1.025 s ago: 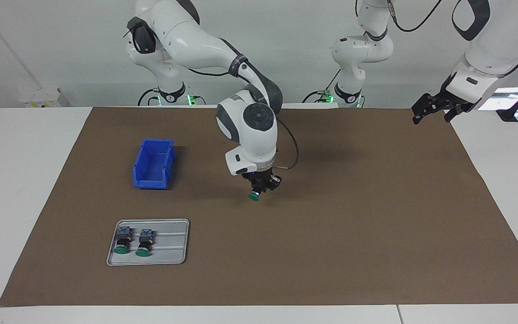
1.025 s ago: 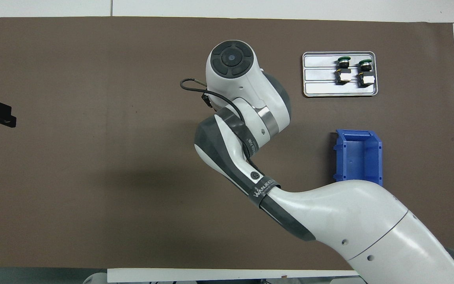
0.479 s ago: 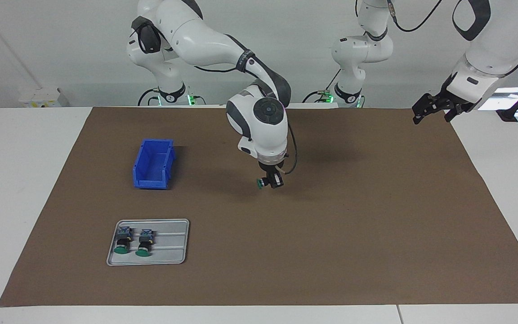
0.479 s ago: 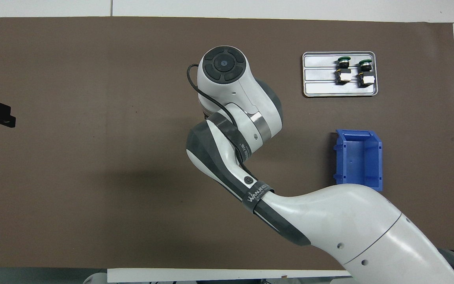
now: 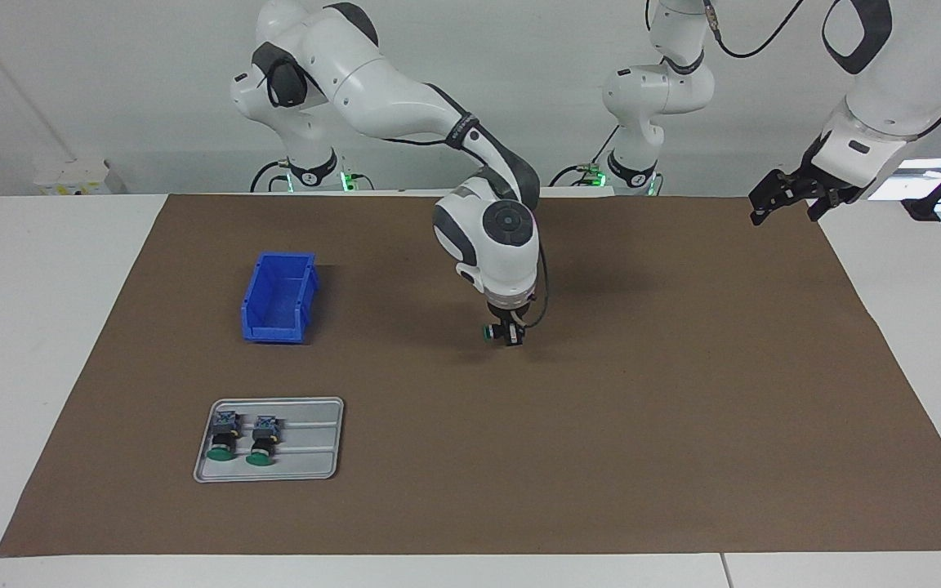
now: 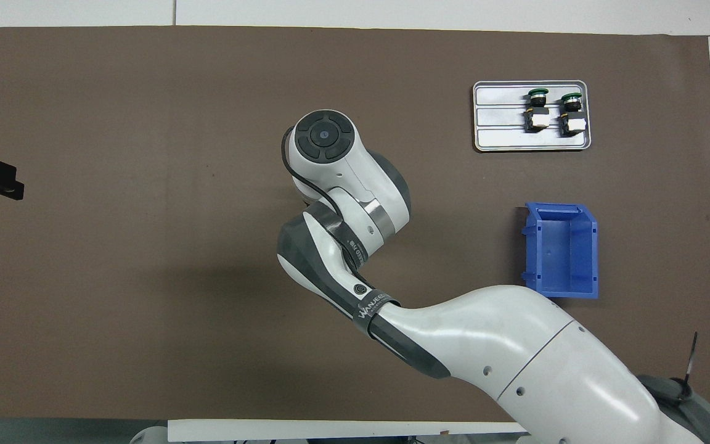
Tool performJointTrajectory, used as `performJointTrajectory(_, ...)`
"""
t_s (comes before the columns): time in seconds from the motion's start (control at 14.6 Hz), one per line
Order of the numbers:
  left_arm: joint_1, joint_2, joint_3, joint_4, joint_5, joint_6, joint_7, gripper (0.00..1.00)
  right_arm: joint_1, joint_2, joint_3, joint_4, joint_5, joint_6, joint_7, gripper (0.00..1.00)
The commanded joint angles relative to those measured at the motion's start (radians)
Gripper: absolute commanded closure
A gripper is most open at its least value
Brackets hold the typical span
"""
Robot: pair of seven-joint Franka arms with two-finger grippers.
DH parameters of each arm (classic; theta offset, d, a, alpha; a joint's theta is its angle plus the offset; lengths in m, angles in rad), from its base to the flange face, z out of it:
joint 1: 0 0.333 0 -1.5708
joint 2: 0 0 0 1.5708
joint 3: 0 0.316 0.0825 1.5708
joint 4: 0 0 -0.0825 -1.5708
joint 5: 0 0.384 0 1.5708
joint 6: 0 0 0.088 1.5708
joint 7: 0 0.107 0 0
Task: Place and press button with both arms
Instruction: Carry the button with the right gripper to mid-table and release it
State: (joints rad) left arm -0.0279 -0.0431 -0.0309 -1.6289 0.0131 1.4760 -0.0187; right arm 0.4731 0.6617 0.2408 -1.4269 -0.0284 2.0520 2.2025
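While the right hand (image 5: 508,334) grips the button (image 5: 490,332) low over the middle of the brown mat (image 5: 683,408), green cap turned sideways, the placing is under way but not finished: I can't tell whether it touches down. The left hand (image 5: 793,196) waits with its fingers spread, up over the mat's corner at the left arm's end of the worktop (image 5: 29,327). Pressing is all still to do (two spare buttons (image 5: 242,437) lie in the grey tray (image 5: 311,457), the blue bin (image 5: 278,298) nearer the robots).
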Motion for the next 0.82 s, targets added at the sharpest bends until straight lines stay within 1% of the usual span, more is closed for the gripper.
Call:
performJointTrajectory(0.0,0.013,-0.023,-0.007,-0.020,0.018,-0.013,0.002,0.00,-0.019,-0.017,0.005,-0.039,0.007,0.022,0.016,0.75)
performJointTrajectory(0.07,0.013,-0.023,-0.007,-0.020,0.016,-0.013,0.002,0.00,-0.019,-0.017,0.006,-0.055,0.007,0.043,0.013,0.64)
performJointTrajectory(0.14,0.014,-0.023,-0.007,-0.020,0.016,-0.013,0.002,0.00,-0.018,-0.017,0.006,-0.064,0.004,0.048,0.005,0.37)
performJointTrajectory(0.21,0.014,-0.023,-0.007,-0.020,0.016,-0.013,0.000,0.00,-0.007,-0.019,0.005,-0.064,-0.011,0.046,-0.029,0.00)
performJointTrajectory(0.34,0.013,-0.023,-0.007,-0.020,0.018,-0.013,0.003,0.00,-0.022,-0.024,0.006,-0.040,-0.002,0.001,-0.075,0.01)
performJointTrajectory(0.55,0.005,-0.023,-0.009,-0.022,0.018,-0.011,0.003,0.00,-0.059,-0.031,0.008,0.037,0.002,-0.110,-0.110,0.01)
performJointTrajectory(0.75,0.000,-0.023,-0.010,-0.020,0.016,-0.013,0.002,0.00,-0.143,-0.128,0.008,0.036,0.005,-0.212,-0.448,0.01)
